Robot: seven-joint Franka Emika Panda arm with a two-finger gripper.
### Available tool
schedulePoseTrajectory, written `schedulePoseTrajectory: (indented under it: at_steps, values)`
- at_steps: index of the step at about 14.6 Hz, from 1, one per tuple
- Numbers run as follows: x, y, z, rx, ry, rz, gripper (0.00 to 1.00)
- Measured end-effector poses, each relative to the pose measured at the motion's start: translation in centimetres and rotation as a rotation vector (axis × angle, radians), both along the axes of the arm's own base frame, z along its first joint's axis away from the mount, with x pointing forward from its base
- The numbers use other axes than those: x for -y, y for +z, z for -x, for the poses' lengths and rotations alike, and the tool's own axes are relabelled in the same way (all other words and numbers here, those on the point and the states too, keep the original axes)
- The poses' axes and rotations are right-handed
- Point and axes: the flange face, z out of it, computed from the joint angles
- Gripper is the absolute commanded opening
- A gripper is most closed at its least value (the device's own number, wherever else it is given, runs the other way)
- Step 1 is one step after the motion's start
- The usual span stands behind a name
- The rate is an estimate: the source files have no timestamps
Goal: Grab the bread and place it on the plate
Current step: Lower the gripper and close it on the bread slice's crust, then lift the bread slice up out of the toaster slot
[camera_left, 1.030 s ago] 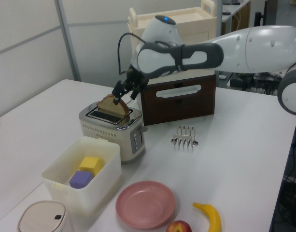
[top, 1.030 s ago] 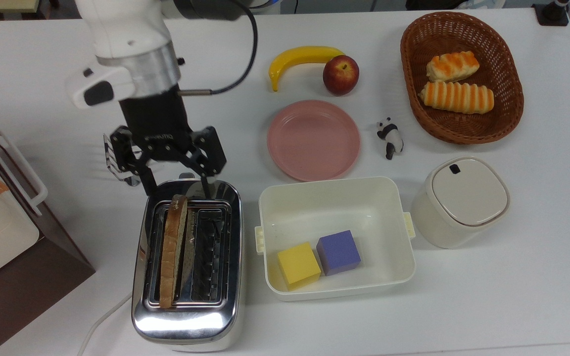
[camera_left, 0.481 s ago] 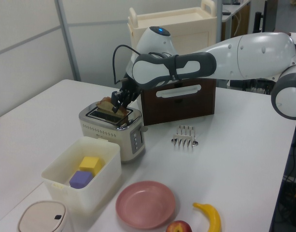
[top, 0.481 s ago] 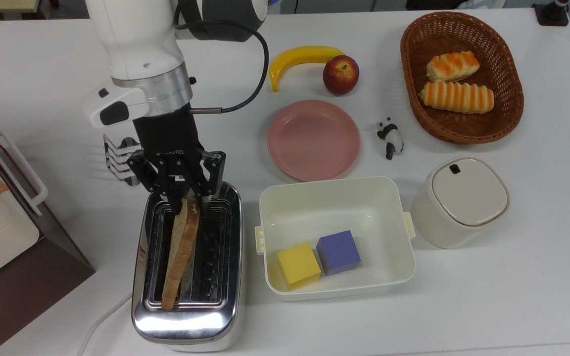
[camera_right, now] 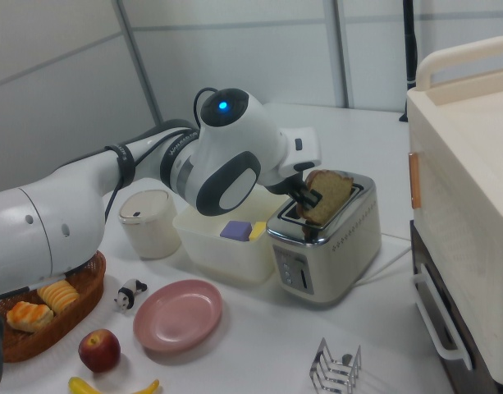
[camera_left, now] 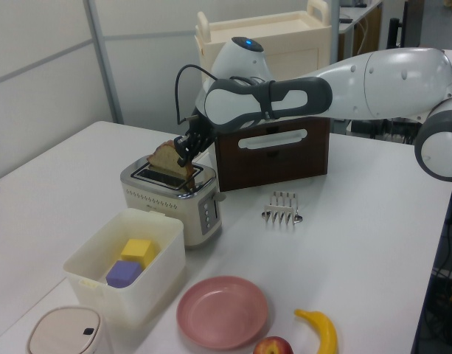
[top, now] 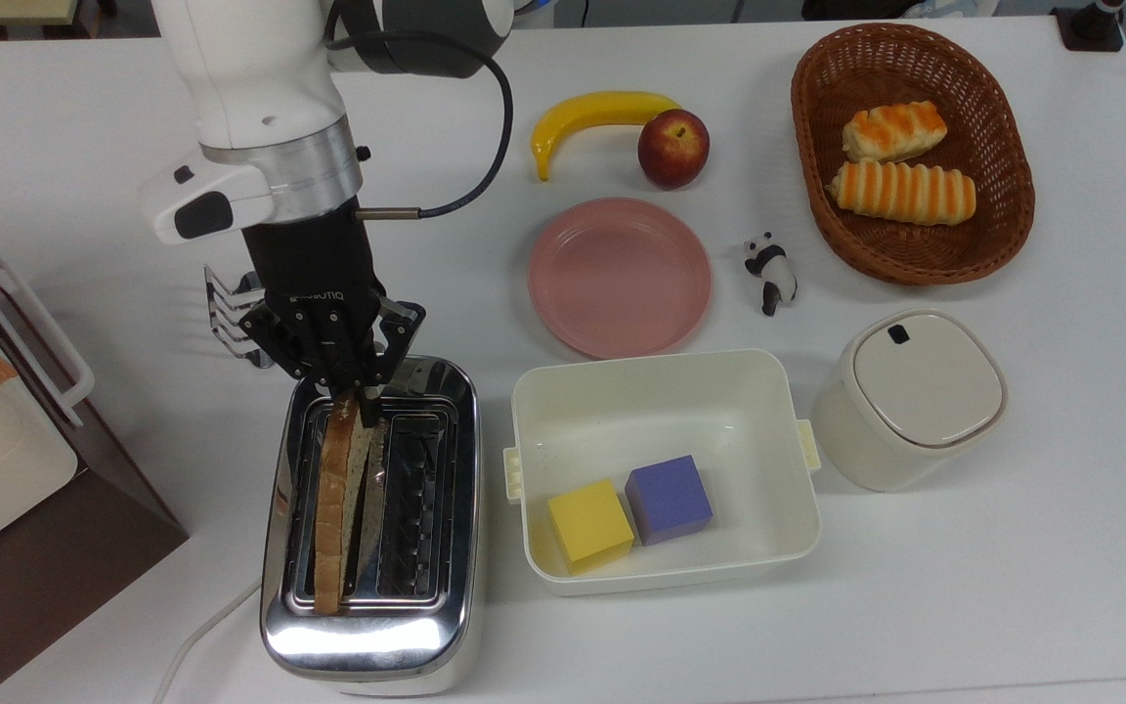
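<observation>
Over the last second my hand has dropped from open above the toaster's back edge to pinched together on the bread. Half a second ago the slice leaned skewed across the slot; now it stands straighter along the slot on the top view's left. I read that as the grip having just taken, with the lift not yet started. Fingers nearly closed, clamping the upper end of the slice, the end toward the arm. In the left view the rounded crust pokes up above the toaster top with the hand on its right edge; the right view shows the hand at the slice's left edge. Most of the bread stands up out of the slot. The pink plate lies bare on the tabletop, near the top view's middle, next to the white bin. My guess: pull straight up before swinging over.
</observation>
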Motion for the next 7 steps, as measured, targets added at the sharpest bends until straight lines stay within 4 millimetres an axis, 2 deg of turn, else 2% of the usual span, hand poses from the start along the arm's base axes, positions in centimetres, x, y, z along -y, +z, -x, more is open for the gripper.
schedulePoseTrajectory:
  at_steps: [2, 7]
  values:
    - [0.0, 1.2, 0.0, 0.021, 0.000, 0.002, 0.00]
    - [-0.3, 6.0, 0.8, 0.094, -0.003, -0.002, 0.00]
